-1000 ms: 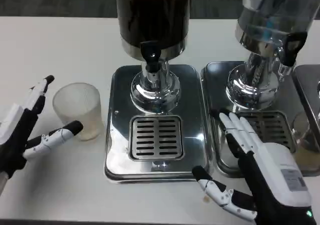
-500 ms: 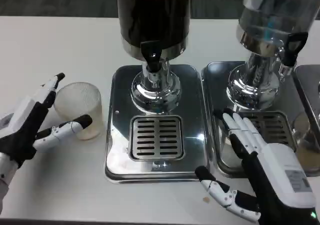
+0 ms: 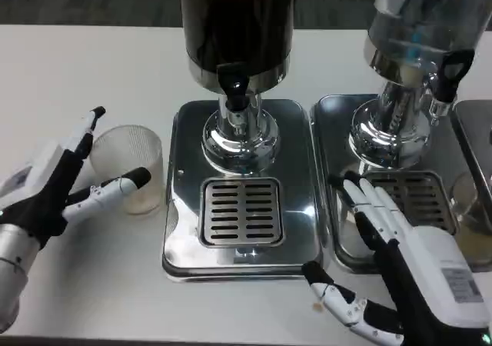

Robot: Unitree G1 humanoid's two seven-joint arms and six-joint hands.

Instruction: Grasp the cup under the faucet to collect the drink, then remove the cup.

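Observation:
A translucent plastic cup (image 3: 131,168) stands upright on the white table, left of the dark drink dispenser (image 3: 237,31) and its black faucet (image 3: 233,86). My left hand (image 3: 58,188) is open around the cup, one finger behind its rim and the thumb in front, close to or touching its sides. The slotted drip grate (image 3: 241,211) under the faucet holds nothing. My right hand (image 3: 407,265) lies open with fingers spread at the front right, over the edge of the second tray.
The steel drip tray (image 3: 184,131) carries the dark dispenser. A second dispenser (image 3: 419,46) stands on its own steel tray (image 3: 330,123) at the right. Another clear cup (image 3: 470,200) shows at the far right edge.
My left hand has moved right toward the cup. The right hand has shifted slightly toward the front.

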